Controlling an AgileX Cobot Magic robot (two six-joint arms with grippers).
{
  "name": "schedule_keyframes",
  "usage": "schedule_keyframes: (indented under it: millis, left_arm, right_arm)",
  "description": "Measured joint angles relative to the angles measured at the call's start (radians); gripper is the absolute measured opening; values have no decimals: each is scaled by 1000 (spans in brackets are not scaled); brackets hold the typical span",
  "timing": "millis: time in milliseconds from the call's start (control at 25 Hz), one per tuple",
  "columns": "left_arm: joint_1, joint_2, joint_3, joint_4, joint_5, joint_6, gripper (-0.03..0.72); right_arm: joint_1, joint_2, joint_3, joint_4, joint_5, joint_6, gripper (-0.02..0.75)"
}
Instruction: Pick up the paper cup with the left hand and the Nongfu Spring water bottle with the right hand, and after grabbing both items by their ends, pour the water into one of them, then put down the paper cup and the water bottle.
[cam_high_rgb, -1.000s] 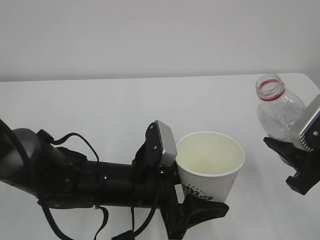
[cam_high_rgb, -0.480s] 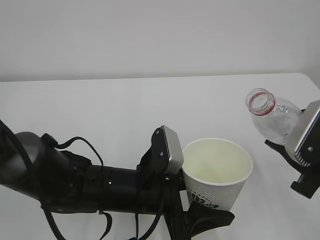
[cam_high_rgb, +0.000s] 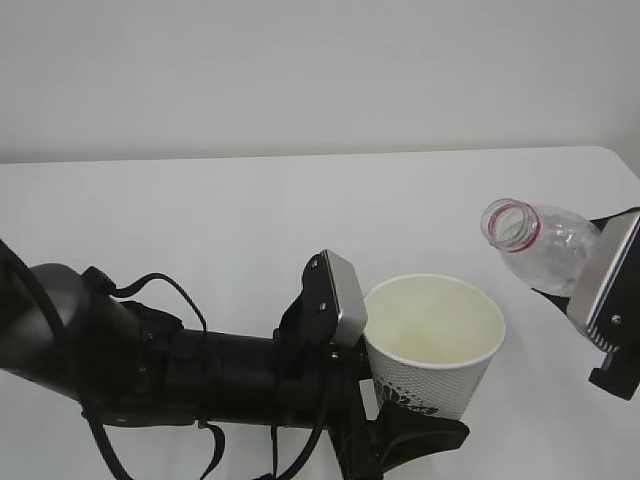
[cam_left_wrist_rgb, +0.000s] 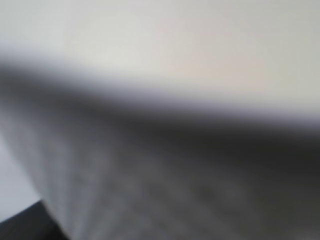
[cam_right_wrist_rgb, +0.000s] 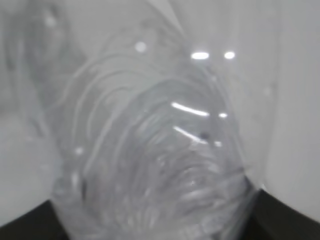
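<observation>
Tilted water bottle (cam_high_rgb: 545, 245) right of paper cup (cam_high_rgb: 432, 345), above table (cam_high_rgb: 200, 220)

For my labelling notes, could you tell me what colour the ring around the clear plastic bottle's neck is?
Red; the clear plastic bottle's neck ring shows best in the exterior view.

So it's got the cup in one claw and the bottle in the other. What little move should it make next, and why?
Probably carry the clear ribbed plastic bottle a little further left. Its red-ringed mouth already tilts toward the white paper cup but sits right of the rim, so tipping now might spill. The left gripper holds the cup upright; the right gripper holds the bottle.
</observation>
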Motion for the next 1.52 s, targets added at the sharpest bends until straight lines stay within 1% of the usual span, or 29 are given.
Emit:
schedule_keyframes:
  millis: [280, 600, 800, 920, 1520]
  left_arm:
    - [0, 0, -2, 0, 5, 0, 520]
    - [-2, 0, -40, 0, 32, 0, 519]
    - [-5, 0, -40, 0, 32, 0, 519]
    - [-15, 0, -40, 2, 32, 0, 519]
    - [-22, 0, -40, 2, 32, -4, 519]
  right_arm:
    - [0, 0, 0, 4, -11, -56, 445]
    - [0, 0, 0, 5, -20, -119, 445]
    - [0, 0, 0, 42, -66, -171, 445]
    - [0, 0, 0, 61, -66, -204, 445]
    - [0, 2, 0, 81, -93, -319, 445]
